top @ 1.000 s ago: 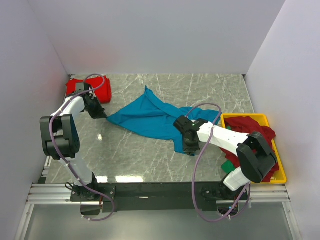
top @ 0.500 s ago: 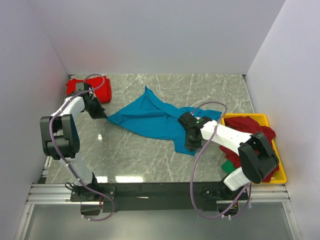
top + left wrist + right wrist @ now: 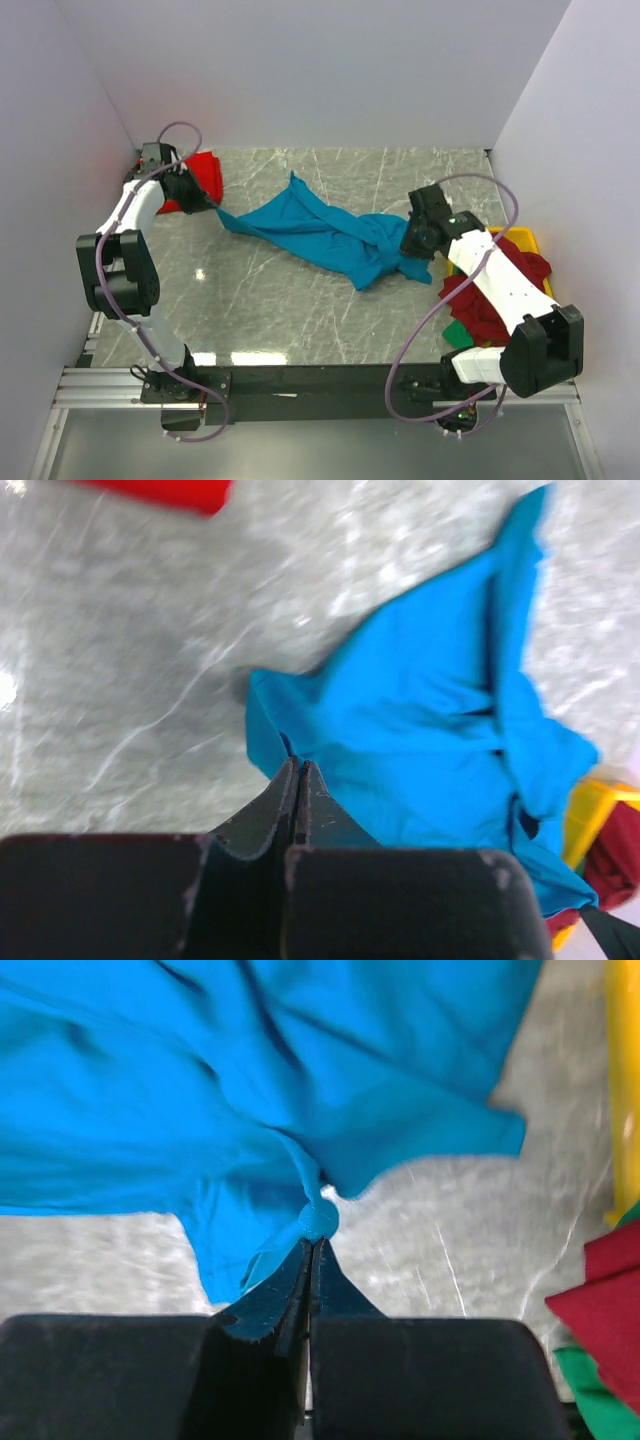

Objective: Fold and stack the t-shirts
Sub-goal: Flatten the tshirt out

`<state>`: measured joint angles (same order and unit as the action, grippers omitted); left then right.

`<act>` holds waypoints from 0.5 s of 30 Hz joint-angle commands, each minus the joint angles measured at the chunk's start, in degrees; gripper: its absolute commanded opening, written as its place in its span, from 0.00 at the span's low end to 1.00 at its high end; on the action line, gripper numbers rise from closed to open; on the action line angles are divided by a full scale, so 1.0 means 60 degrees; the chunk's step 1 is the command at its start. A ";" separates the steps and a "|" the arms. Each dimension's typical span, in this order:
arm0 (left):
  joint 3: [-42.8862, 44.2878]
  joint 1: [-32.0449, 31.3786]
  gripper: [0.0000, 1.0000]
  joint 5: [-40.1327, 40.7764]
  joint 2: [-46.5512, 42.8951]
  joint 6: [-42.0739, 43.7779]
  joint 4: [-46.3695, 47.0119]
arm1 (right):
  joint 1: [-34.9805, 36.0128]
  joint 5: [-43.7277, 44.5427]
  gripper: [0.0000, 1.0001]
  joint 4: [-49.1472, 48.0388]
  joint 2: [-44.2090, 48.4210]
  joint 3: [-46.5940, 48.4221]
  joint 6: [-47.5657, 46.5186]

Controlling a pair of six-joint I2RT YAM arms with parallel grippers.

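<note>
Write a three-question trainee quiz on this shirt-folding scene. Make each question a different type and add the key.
1. True or false: the left gripper and the right gripper are each shut on the teal t-shirt.
2. Where does the bright red t-shirt lie? A) at the back-left corner of the table; B) at the near edge between the arm bases; C) under the teal t-shirt.
3. Short answer: which two colours are the clothes heaped at the yellow tray?
Key: 1 true; 2 A; 3 dark red and green.
</note>
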<state>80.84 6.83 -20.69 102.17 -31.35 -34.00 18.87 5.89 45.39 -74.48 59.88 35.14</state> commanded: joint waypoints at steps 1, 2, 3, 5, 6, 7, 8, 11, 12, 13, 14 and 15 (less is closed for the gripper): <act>0.1128 0.0004 0.01 -0.0623 -0.0051 -0.0384 0.0525 | -0.0536 -0.0249 0.00 -0.0123 0.0255 0.1239 -0.0772; 0.1364 0.0004 0.01 -0.0682 -0.0007 -0.0472 0.0525 | -0.0640 -0.0394 0.00 -0.0094 0.0211 0.1502 -0.0860; 0.1859 0.0004 0.01 -0.0726 0.0008 -0.0516 0.0525 | -0.0786 -0.0468 0.00 -0.0079 0.0182 0.2027 -0.0991; 0.2403 0.0004 0.01 -0.0844 0.0081 -0.0691 0.0525 | -0.1094 -0.0629 0.00 -0.0108 0.0051 0.2630 -0.1138; 0.2957 0.0019 0.01 -0.0830 0.0095 -0.0779 0.0568 | -0.1196 -0.0703 0.00 -0.0123 -0.0008 0.3256 -0.1270; 0.3253 0.0033 0.01 -0.0786 0.0125 -0.0998 0.0656 | -0.1400 -0.0747 0.00 -0.0108 -0.0081 0.3596 -0.1314; 0.3589 0.0033 0.01 -0.0785 0.0168 -0.1116 0.0657 | -0.1460 -0.0820 0.00 -0.0094 -0.0271 0.3948 -0.1373; 0.5054 0.0063 0.01 -0.0931 0.0519 -0.1612 0.0744 | -0.1724 -0.0952 0.00 -0.0108 -0.0710 0.5456 -0.1578; 0.5826 0.0077 0.01 -0.1004 0.0622 -0.1746 0.0788 | -0.1768 -0.0952 0.00 -0.0079 -0.0843 0.6272 -0.1666; 0.6225 0.0077 0.00 -0.1107 0.0695 -0.2066 0.0846 | -0.1798 -0.0952 0.00 -0.0021 -0.0989 0.6715 -0.1710; 0.6592 0.0106 0.00 -0.1267 0.0827 -0.2229 0.0920 | -0.1841 -0.0952 0.00 0.0009 -0.1222 0.7169 -0.1754; 0.7248 0.0136 0.01 -0.1356 0.0872 -0.2404 0.1080 | -0.1871 -0.0952 0.00 0.0067 -0.1370 0.8029 -0.1841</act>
<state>115.57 6.92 -25.71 106.76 -40.64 -31.81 8.43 0.75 46.35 -80.95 98.61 26.81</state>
